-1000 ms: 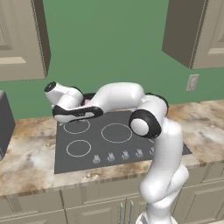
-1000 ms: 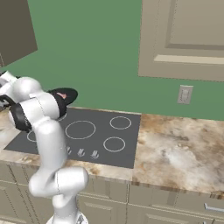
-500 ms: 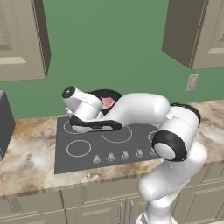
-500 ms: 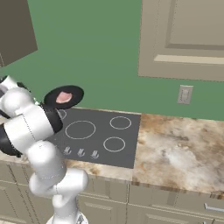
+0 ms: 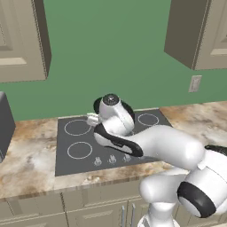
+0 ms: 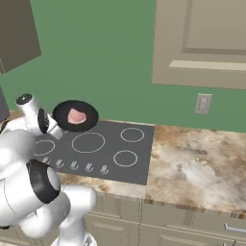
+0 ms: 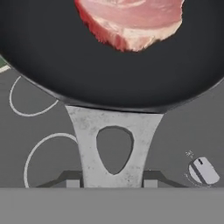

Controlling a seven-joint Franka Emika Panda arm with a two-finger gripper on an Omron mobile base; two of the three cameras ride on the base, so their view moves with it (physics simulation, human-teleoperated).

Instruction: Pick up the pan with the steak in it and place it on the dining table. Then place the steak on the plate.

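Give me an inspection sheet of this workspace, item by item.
Surface: black cooktop set in a marbled counter.
Job's things: pan held above the cooktop, steak lying in it; its grey handle runs back to the gripper.
Clutter: nothing seen.
Grippers: gripper shut on the handle.
Cables: nothing seen.
Surroundings: green wall, beige cabinets, wall outlet, knobs along the cooktop's front.

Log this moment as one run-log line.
stage: pan pickup | tool: shut on pan handle | pan: held above cooktop | steak: inside pan | table placement: not yet done
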